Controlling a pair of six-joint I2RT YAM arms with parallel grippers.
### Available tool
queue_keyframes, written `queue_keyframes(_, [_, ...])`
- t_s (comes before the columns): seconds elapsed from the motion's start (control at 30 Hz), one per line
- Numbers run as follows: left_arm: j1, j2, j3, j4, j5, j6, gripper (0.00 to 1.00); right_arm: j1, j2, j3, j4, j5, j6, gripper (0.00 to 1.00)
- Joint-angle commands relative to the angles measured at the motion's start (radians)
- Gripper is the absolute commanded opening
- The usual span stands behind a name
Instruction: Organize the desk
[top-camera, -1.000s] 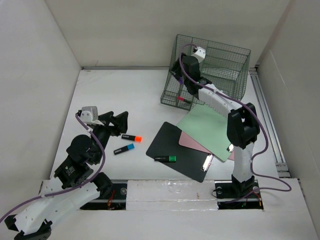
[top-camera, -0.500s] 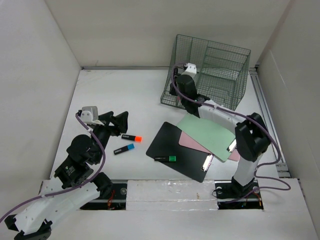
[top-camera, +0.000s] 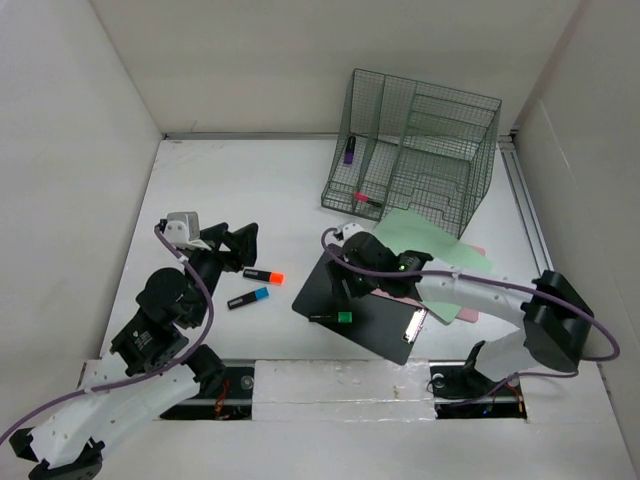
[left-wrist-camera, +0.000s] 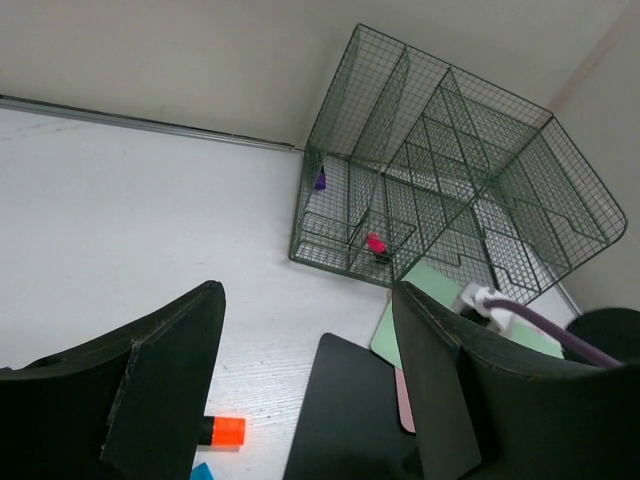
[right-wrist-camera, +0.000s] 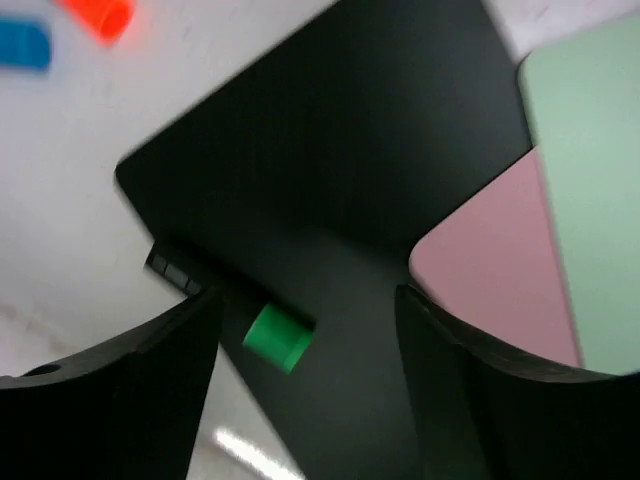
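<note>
The desk (top-camera: 230, 180) filled most of the top view, with the rack (top-camera: 415, 140) at upper right. The right gripper (right-wrist-camera: 307, 300) hung low at centre, jaws apart and empty, above the green marker (right-wrist-camera: 280, 337). That marker lay on the black board (top-camera: 375, 320) near its lower left edge.

The marker's dark barrel was hard to tell from the board, so the jaws might have closed on the cap end alone, and the marker could have swivelled or rolled off the edge. Coming down too low, a finger could also have caught the board and dragged it, along with the pink board (right-wrist-camera: 490, 260) and green sheet (right-wrist-camera: 590, 180) lying on top of it.

At centre left the left gripper (top-camera: 238, 245) hovered, jaws apart and empty, well above the orange marker (top-camera: 262, 274) and blue marker (top-camera: 247, 297). Both arms reaching inward together risked a bump.
</note>
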Motion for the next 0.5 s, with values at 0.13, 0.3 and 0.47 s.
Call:
queue_keyframes(0.13, [0.002,0.033,-0.001,0.056,0.014,0.017,0.63,0.119,-0.082,0.004,-0.199,-0.158,-0.076,0.85])
queue_keyframes(0.3, [0.002,0.041,-0.001,0.052,0.009,0.017,0.63,0.170,0.022,0.070,-0.201,-0.174,-0.139,0.86])
queue_keyframes(0.47, [0.002,0.044,-0.001,0.052,0.011,0.019,0.63,0.170,0.101,0.125,-0.187,-0.074,-0.196,0.85])
